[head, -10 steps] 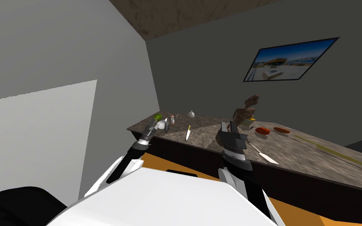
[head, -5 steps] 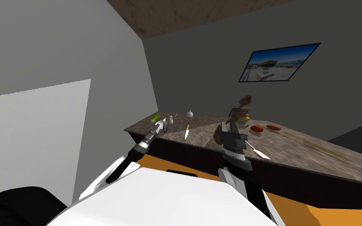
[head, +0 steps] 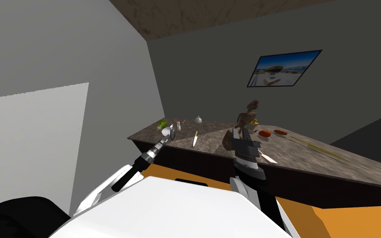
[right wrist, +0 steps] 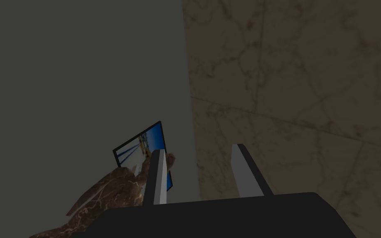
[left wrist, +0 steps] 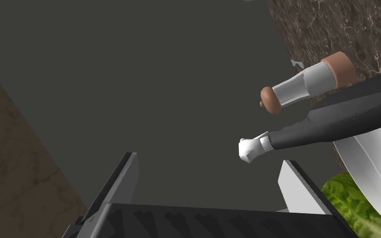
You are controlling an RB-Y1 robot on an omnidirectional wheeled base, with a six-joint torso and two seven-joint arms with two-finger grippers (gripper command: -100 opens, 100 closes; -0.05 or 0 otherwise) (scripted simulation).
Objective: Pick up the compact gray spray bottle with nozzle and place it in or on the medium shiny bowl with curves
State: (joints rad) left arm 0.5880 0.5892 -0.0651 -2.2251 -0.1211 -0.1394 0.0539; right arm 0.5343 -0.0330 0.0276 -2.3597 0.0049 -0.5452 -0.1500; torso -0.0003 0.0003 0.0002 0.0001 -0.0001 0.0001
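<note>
Left gripper stood wide open and empty, I judged because its load was delivered: the dark gray spray bottle lay slanted in the white bowl, nozzle poking past the rim.

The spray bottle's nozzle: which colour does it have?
The nozzle is white; the left wrist view shows it best.
</note>
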